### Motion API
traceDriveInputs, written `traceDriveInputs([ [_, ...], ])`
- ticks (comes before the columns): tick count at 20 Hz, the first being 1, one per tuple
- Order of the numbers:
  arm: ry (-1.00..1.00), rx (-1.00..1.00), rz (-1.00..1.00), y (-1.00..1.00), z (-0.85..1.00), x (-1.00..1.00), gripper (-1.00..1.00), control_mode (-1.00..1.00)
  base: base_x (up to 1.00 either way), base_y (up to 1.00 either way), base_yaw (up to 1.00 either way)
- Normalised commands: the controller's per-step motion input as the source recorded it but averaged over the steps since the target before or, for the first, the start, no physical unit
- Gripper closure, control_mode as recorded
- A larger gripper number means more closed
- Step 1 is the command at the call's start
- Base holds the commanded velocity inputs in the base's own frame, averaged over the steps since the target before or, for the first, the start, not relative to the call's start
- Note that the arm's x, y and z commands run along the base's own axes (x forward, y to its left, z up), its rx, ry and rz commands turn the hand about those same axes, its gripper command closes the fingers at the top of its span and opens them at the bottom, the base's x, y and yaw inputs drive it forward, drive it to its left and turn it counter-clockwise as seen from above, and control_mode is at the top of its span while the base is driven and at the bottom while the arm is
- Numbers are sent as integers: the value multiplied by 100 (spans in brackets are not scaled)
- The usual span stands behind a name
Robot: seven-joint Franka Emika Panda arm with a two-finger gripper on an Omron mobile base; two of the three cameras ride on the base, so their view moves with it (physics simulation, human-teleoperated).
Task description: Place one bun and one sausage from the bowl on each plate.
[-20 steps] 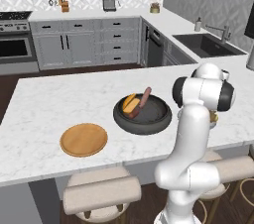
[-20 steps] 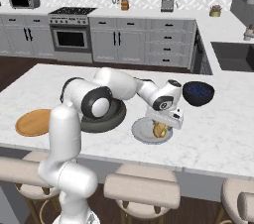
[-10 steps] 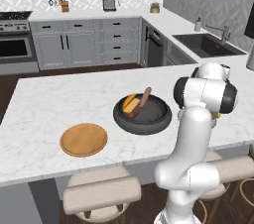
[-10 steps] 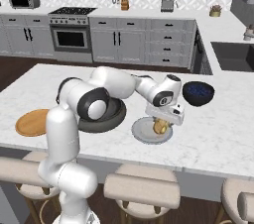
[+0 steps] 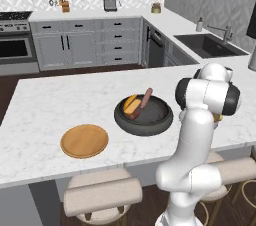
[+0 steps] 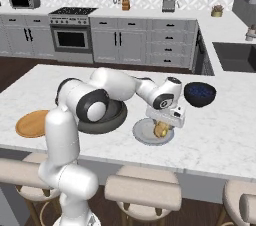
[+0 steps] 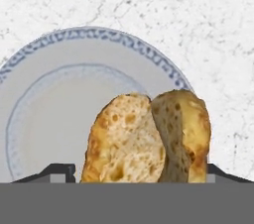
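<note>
Over the light grey round plate (image 6: 145, 133) with its faint blue patterned rim (image 7: 59, 64), the two-finger gripper (image 6: 162, 129) hangs low with a golden-yellow split hot-dog bun (image 7: 146, 139) between its fingers — in the hand view the bun stands right up between the two dark finger tips (image 7: 59, 171), but the jaws look open around it. From the right base view the bun (image 6: 161, 130) sits just above the plate's middle; can't tell if it's actually touching the plate. Just left of that plate is the wide shallow dark grey-black round bowl (image 5: 150, 120), and inside it there's a second golden bun (image 5: 131, 106) lying next to a slim reddish-brown sausage (image 5: 146, 98) that leans up against the bowl's far rim. I can make out two sausages in the bowl. Further left on the white marble island counter (image 5: 60, 100) is the tan-orange wooden plate (image 5: 84, 140), well apart from the bowl and bare. On the other side, near the grey plate toward the back of the counter, sits a smaller glossy dark-blue bowl (image 6: 200, 93). The white arm (image 6: 120, 87) reaches across over the dark bowl to get to the grey plate — in the left base view its bulky upper links (image 5: 207, 95) block that plate.
</note>
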Motion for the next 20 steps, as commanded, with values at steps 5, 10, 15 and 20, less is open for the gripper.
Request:
traceDriveInputs([
  [5,0,-1,0,5,2,0,-100,-100,0,0,0],
  [10,0,-12,-1,3,34,0,-100,-100,0,0,0],
  [15,4,-21,0,46,87,-2,-100,-100,0,0,0],
  [20,7,-2,0,100,39,-26,-100,-100,0,0,0],
])
